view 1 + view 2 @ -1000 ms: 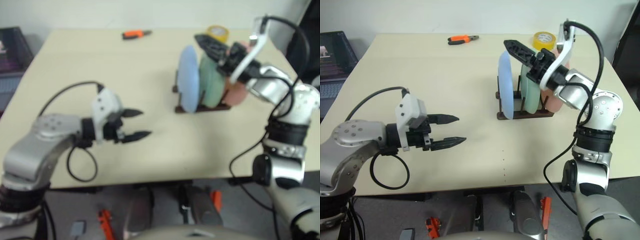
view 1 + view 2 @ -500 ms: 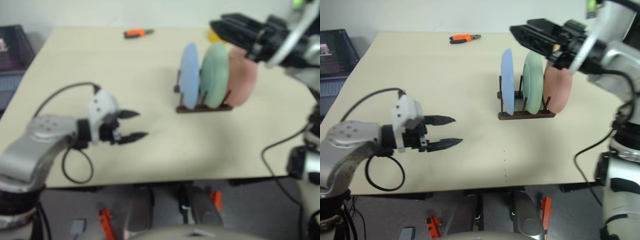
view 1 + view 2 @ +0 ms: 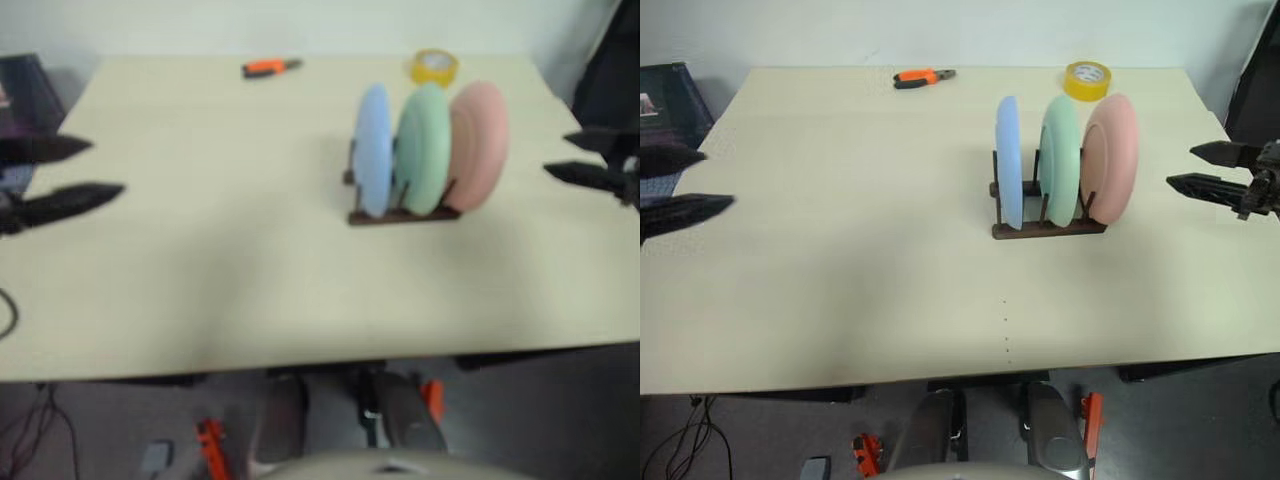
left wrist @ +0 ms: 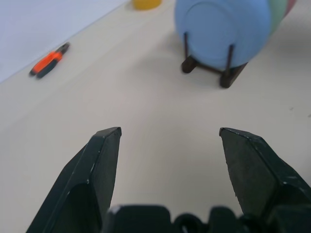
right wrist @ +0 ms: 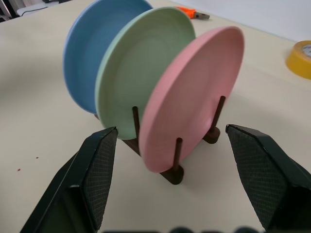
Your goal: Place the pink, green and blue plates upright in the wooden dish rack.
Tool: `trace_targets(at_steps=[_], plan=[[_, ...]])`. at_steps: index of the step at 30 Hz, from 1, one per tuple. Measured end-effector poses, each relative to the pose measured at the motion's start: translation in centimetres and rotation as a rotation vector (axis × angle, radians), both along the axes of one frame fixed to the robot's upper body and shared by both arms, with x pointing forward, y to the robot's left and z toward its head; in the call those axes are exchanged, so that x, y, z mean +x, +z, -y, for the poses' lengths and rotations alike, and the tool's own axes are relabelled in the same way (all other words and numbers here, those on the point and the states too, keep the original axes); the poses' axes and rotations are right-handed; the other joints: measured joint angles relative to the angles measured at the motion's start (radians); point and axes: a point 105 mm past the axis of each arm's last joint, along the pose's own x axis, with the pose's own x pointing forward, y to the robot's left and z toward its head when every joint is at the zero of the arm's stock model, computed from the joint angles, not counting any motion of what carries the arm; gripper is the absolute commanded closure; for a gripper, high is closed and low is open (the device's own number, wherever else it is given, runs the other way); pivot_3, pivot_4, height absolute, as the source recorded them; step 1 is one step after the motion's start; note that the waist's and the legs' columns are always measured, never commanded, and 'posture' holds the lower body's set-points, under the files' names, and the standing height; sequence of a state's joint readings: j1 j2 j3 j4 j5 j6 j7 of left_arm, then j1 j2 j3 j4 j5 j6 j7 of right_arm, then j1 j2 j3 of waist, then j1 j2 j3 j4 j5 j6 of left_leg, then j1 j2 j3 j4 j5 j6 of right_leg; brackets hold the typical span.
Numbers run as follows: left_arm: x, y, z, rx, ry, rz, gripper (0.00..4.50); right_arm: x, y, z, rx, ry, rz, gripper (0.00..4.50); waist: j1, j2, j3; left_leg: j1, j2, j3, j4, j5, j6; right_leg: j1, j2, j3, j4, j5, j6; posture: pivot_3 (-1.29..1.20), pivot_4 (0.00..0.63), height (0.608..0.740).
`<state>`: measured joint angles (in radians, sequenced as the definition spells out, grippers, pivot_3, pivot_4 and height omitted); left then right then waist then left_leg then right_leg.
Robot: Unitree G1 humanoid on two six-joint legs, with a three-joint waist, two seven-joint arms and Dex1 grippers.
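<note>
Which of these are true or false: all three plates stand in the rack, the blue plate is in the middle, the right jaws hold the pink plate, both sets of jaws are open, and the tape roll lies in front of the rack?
1. All three plates stand upright in the wooden dish rack. True.
2. The blue plate is in the middle. False: the green plate is in the middle, with the pink plate on the robot's right.
3. The right gripper holds the pink plate. False: it is apart from it and empty.
4. The left gripper and the right both have open jaws. True.
5. The yellow tape roll lies in front of the rack. False: it lies behind it.
</note>
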<state>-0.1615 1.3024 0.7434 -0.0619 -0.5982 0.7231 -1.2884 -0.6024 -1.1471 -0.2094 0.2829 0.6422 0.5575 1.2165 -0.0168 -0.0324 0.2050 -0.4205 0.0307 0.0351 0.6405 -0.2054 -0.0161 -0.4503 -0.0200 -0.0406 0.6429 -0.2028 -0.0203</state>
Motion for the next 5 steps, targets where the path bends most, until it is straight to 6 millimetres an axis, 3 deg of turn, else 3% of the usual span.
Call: trace_targets(at_steps=[5], plan=[[-1.3,0.0,-1.7,-0.006,0.063,-0.014,0.94,0.4,-0.6,-0.2,0.039,0.025,0.006,0.65,-0.002,0.000,0.000,0.000,0.003,0.001,-0.002,-0.001,-0.002,-0.001,0.000,0.001,0.000,-0.002,-0.003,0.00,0.150,0.740]])
